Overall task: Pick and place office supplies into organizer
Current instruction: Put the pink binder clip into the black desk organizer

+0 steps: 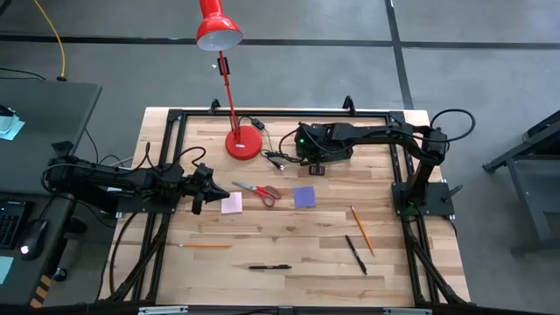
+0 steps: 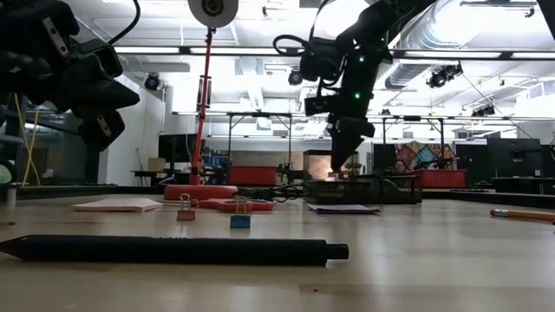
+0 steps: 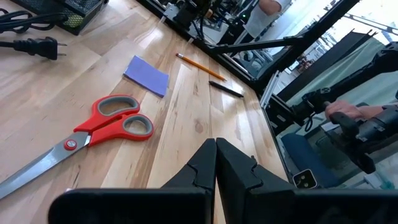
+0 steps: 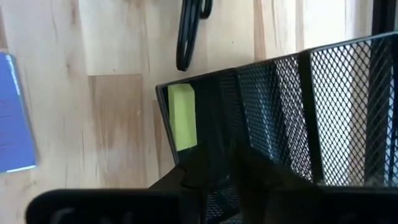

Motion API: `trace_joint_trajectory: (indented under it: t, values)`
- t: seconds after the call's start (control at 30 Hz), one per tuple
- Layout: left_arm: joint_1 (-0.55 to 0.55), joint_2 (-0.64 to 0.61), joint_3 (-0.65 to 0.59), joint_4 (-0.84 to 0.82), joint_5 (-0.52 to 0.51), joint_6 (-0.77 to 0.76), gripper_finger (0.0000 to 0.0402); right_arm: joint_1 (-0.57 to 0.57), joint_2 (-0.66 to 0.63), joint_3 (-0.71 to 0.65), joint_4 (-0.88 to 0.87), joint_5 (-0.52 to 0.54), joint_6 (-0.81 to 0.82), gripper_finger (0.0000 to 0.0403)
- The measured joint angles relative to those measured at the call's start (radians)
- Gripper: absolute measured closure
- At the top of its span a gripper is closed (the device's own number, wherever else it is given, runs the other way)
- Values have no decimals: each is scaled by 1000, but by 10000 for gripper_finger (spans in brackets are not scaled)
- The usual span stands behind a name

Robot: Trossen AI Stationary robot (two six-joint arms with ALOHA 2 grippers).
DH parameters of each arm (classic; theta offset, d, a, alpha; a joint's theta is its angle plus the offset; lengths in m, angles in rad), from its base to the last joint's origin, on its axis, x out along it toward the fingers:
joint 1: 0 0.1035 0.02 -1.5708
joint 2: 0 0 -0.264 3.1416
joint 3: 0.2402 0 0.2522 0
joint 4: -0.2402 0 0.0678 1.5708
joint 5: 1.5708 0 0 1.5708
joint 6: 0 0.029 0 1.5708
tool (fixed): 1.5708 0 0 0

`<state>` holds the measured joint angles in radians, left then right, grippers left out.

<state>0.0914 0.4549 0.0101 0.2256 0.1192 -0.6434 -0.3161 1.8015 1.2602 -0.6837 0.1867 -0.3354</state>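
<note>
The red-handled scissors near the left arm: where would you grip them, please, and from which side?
Probably across the steel blades of the red-handled scissors, coming straight down: they lie flat and closed, narrower than the looped handles.

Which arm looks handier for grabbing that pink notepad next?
Probably the left. Its gripper hovers just beside the pink sticky-note pad, while the right gripper is over the organizer at the table's far side.
</note>
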Motion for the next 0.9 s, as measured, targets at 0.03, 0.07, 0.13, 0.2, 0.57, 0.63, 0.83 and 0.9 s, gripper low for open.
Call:
trace_joint_trajectory:
  t: [0.03, 0.07, 0.13, 0.2, 0.57, 0.63, 0.83, 0.9]
  values:
    - [0, 0, 0, 0, 0, 0, 401, 0, 0, 0, -7, -1, 8, 343]
    - [0, 0, 0, 0, 0, 1, 401, 0, 0, 0, -17, -2, 23, 341]
    - [0, 0, 0, 0, 0, 1, 401, 2, 0, 0, -28, -3, 75, 339]
    - [0, 0, 0, 0, 0, 1, 401, 3, -2, 0, -32, -17, 159, 339]
    - [0, 0, 0, -3, -4, 9, 401, 97, -205, 1, -75, -109, 471, 347]
    - [0, 0, 0, -3, -4, 10, 401, 142, -253, 1, -76, -99, 527, 347]
    - [0, 0, 0, -5, -8, 10, 401, 286, -372, 1, 8, -72, 760, 347]
    - [0, 0, 0, -7, -12, 10, 401, 335, -390, 1, 32, -55, 828, 347]
